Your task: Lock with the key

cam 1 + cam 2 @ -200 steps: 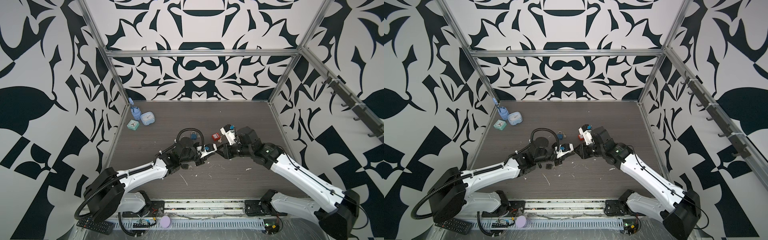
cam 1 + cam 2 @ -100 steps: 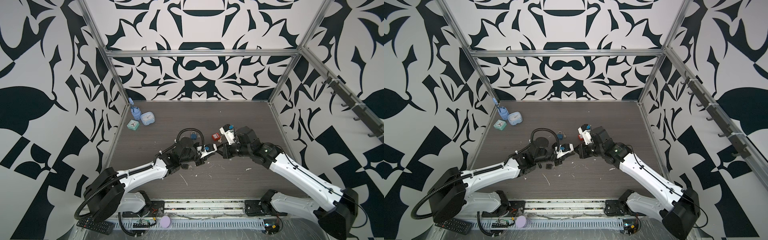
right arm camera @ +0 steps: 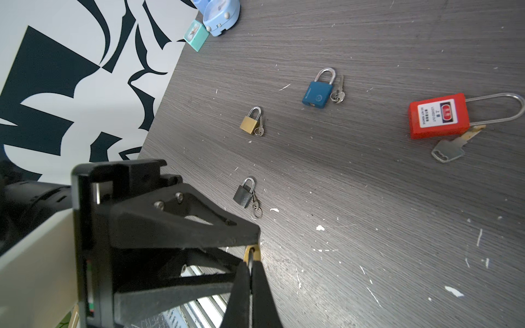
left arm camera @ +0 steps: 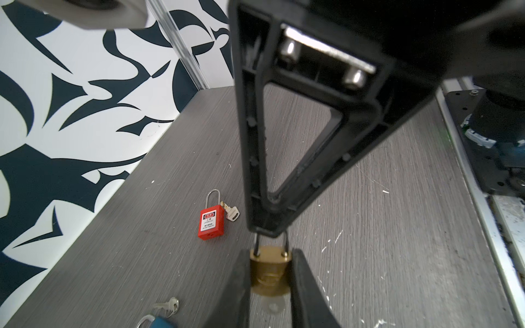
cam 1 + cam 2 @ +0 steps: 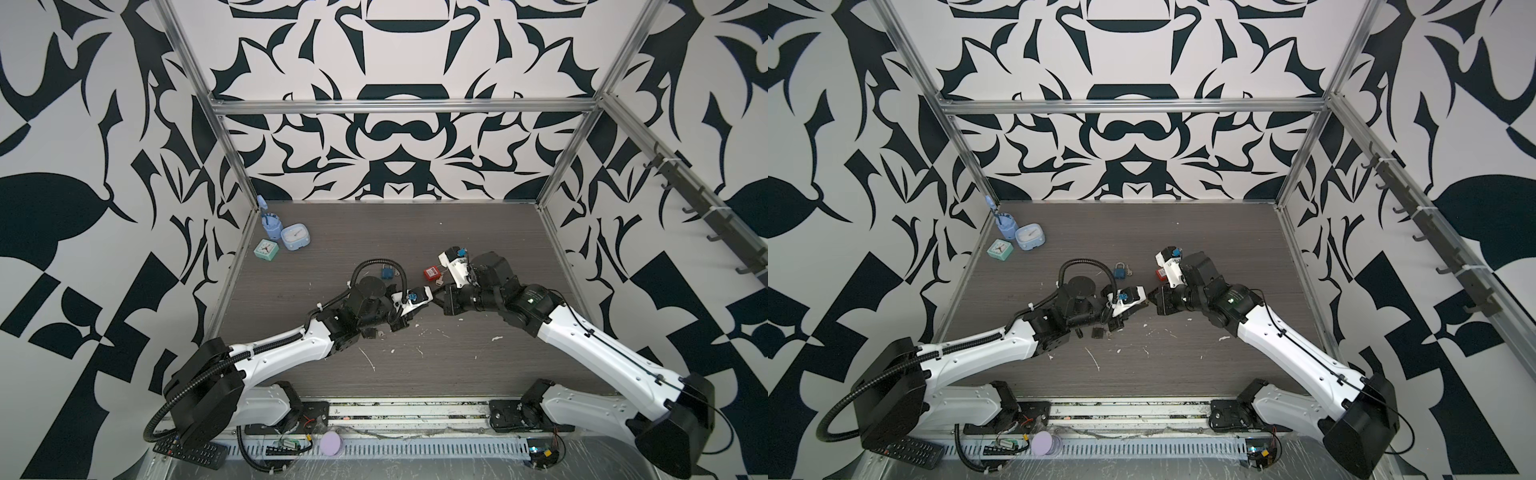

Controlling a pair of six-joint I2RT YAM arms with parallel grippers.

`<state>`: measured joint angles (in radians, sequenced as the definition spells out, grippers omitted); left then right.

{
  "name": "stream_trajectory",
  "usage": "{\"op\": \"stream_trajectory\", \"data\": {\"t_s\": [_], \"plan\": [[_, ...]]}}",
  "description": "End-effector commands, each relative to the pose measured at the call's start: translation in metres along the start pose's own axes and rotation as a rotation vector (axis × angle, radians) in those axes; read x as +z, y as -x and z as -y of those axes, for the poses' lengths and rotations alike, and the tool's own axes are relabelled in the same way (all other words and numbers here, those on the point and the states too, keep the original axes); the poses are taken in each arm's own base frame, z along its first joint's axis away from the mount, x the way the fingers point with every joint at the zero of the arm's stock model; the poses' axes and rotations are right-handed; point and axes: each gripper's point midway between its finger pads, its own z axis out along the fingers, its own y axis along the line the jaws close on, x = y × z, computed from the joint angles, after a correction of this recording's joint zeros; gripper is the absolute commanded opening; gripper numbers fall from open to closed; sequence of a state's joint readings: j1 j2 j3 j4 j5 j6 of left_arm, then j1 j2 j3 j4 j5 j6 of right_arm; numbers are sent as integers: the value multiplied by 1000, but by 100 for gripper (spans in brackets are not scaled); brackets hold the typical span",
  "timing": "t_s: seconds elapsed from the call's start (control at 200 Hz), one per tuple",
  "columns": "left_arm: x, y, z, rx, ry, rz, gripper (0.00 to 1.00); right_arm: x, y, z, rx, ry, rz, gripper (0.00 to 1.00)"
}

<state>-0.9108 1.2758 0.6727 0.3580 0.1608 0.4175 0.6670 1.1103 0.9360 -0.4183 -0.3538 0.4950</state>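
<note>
Clamping a brass padlock point(image 4: 270, 272) by its body between both fingers, the left gripper point(image 4: 269, 257) holds it over the bench point(image 4: 369, 227); the right gripper point(image 3: 251, 264), meeting it tip to tip, is pinched together on the shackle point(image 4: 286, 242).

Right jaws pinch the brass padlock point(image 3: 252, 252) by its shackle — tips together.

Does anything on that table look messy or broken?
Yes: white flecks are scattered over the dark table across its front half, like chips or scratches; I cannot tell which. Nothing else stands out.
</note>
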Motion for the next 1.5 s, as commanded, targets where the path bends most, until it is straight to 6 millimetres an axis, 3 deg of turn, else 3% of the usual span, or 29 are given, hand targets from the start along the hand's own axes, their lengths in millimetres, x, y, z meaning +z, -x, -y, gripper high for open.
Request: {"op": "stream_trajectory", "data": {"t_s": [0.0, 0.39, 0.435, 0.75, 1.495], "plan": [[-9, 31, -19, 44, 95, 107, 0, 2, -6, -2, 4, 11, -30, 4], [-7, 55, -26, 83, 115, 187, 0, 10, -14, 1, 14, 25, -59, 0], [1, 48, -25, 80, 111, 169, 0, 10, -15, 1, 14, 27, -63, 0], [3, 72, -35, 107, 139, 233, 0, 21, -23, 6, 36, 34, -83, 0], [-13, 134, -57, 74, 178, 373, 0, 39, -41, 17, 62, 41, -133, 0]]}}
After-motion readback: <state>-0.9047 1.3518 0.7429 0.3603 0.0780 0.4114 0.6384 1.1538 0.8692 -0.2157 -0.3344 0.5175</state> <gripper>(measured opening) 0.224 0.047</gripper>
